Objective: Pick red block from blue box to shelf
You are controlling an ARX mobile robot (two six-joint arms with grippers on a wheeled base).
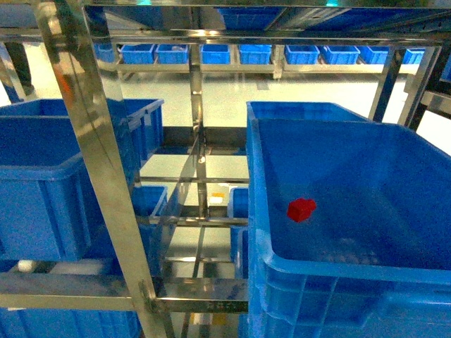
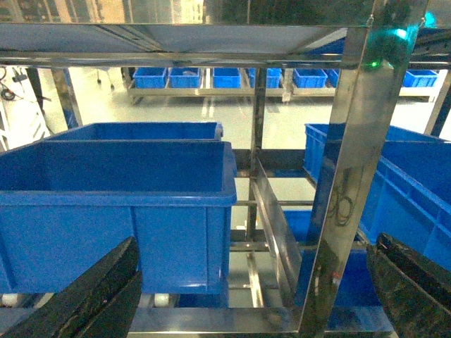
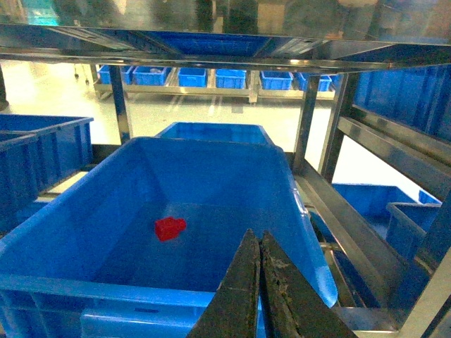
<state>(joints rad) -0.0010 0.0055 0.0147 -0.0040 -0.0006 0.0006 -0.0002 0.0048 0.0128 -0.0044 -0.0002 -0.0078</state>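
The red block (image 1: 301, 209) lies on the floor of the blue box (image 1: 255, 183), left of its middle. In the right wrist view the red block (image 3: 170, 227) sits on its side, ahead and to the left of my right gripper (image 3: 257, 236). That gripper is shut with nothing in it, and its tip hovers over the near part of the blue box (image 3: 70, 285). My left gripper (image 2: 257, 239) is open and empty, facing the shelf post (image 2: 352, 176). The shelf (image 1: 91, 141) frames both sides. Neither gripper shows in the head view.
Another blue crate (image 1: 42, 176) stands on the shelf to the left, seen close up as the crate (image 2: 120, 183). A row of small blue bins (image 1: 254, 53) lines the far rack. A steel rail (image 3: 366, 141) runs along the box's right side, and a tier hangs overhead.
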